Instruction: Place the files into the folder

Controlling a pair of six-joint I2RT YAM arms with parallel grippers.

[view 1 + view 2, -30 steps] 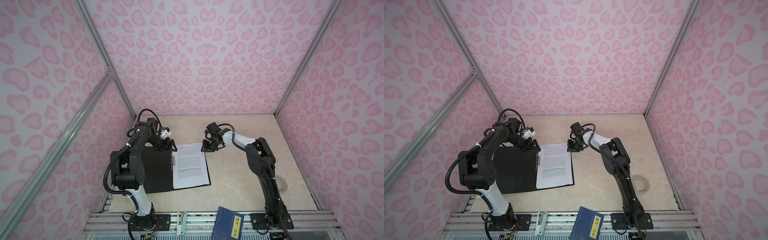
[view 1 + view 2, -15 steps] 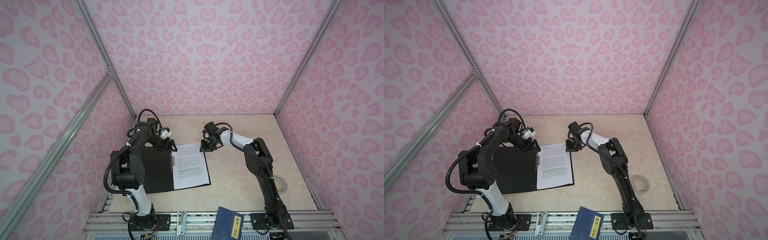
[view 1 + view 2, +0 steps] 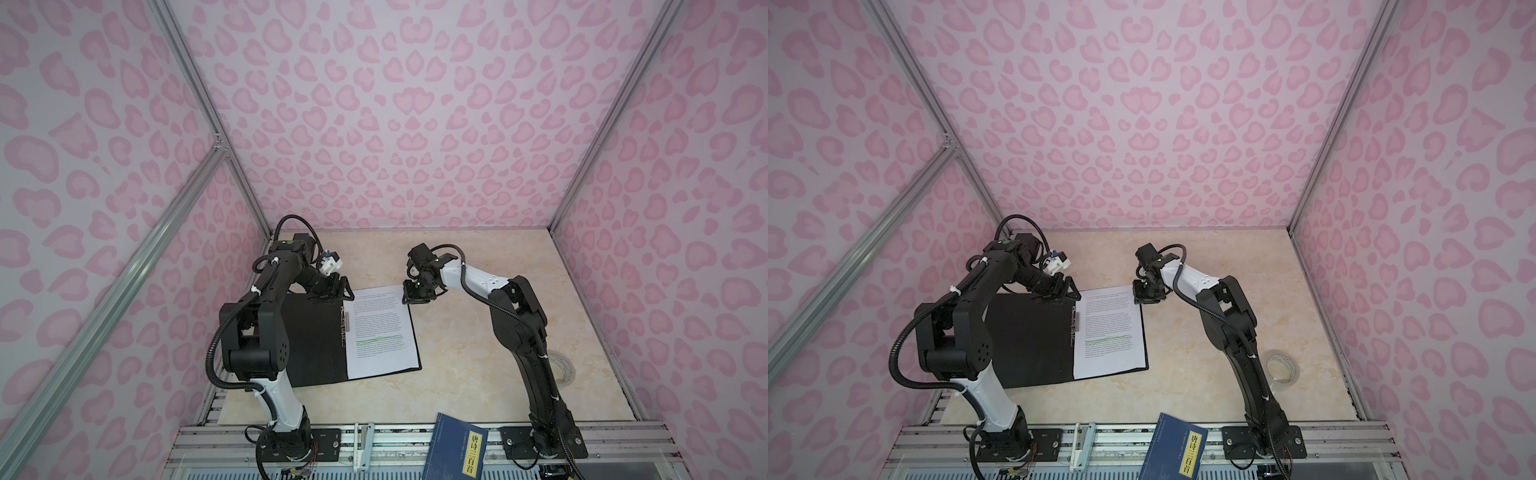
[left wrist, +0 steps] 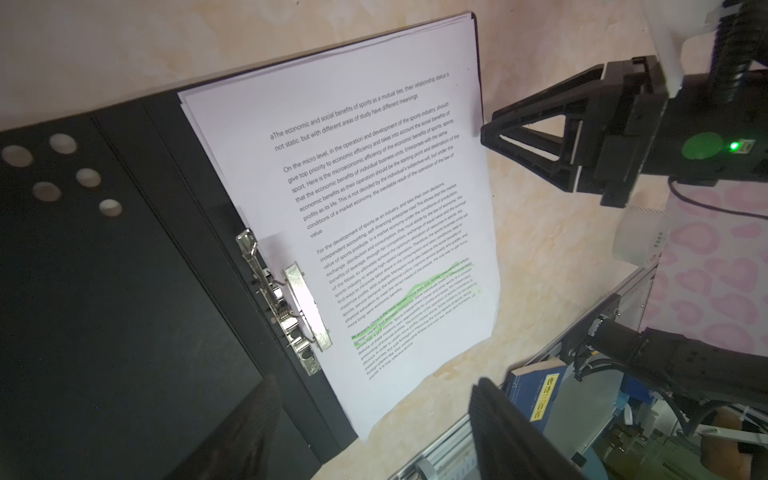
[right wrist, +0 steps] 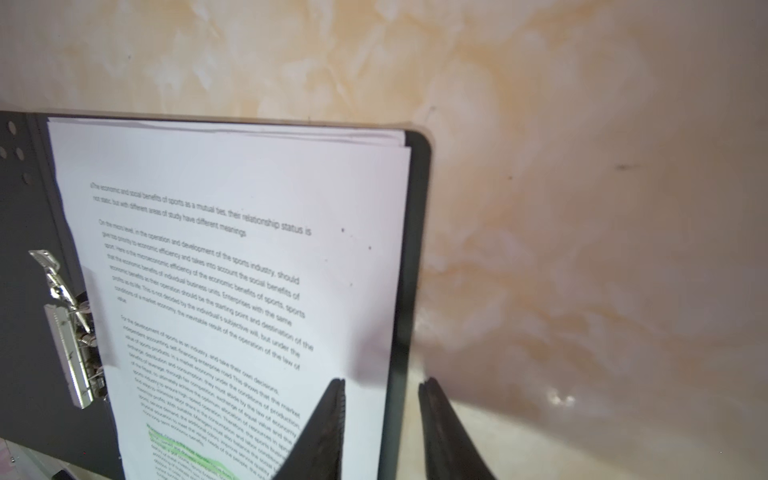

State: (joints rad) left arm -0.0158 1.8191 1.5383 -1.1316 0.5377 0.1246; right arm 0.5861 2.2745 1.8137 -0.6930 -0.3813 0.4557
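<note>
Right wrist view: right gripper point(image 5: 383, 382), jaws slightly apart and gripping nothing, straddles the edge of the files point(image 5: 232, 199), stacked inside the open folder point(image 5: 417, 208) beside its metal clip point(image 5: 68, 349). Nearby, the left gripper point(image 3: 340, 289) hangs wide open. Lifting straight up should avoid dragging sheets.

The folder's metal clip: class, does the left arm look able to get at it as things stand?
Probably yes: the metal clip sits uncovered at the edge of the files, and the left gripper hovers near the folder, jaws open, nothing between.
</note>
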